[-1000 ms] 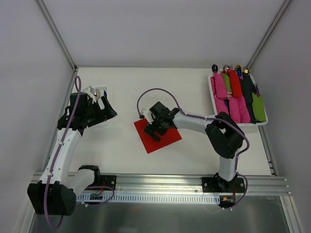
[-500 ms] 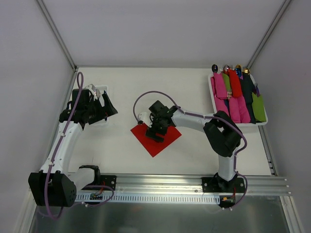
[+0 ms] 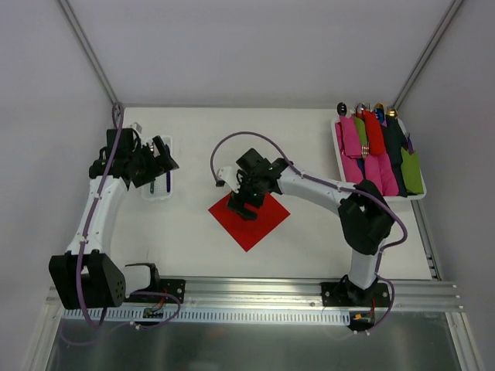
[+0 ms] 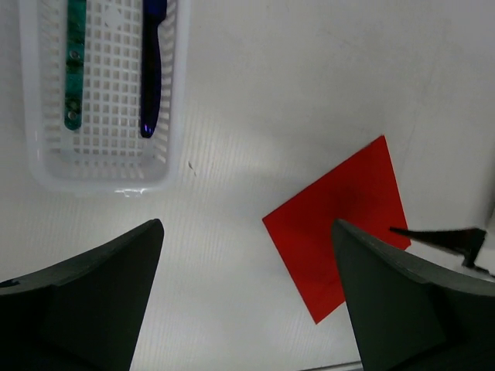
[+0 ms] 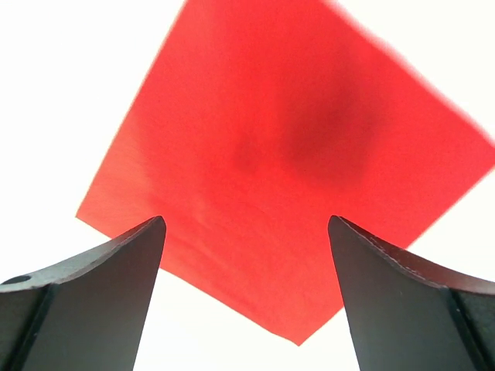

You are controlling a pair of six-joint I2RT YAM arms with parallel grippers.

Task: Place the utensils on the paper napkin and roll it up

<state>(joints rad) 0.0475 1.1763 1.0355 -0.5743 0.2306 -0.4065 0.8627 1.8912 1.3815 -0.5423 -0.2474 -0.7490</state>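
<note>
The red paper napkin (image 3: 251,220) lies flat on the table, turned like a diamond. It also shows in the left wrist view (image 4: 340,220) and fills the right wrist view (image 5: 286,147). My right gripper (image 3: 242,202) (image 5: 246,297) hovers open and empty over the napkin's far-left part. My left gripper (image 3: 160,157) (image 4: 247,305) is open and empty, above the table beside a white mesh basket (image 4: 104,174). Two slim utensils lie in the basket, one green (image 4: 75,69) and one dark blue (image 4: 151,66). Some silver cutlery shows at the far right.
The basket (image 3: 155,196) sits at the far left. A white tray (image 3: 387,198) at the far right holds several rolled bundles in pink, green, red and dark colours. Side walls close in left and right. A metal rail runs along the near edge.
My left gripper has swung back and left over the basket. My right gripper has risen a little over the napkin. The napkin has turned slightly.
</note>
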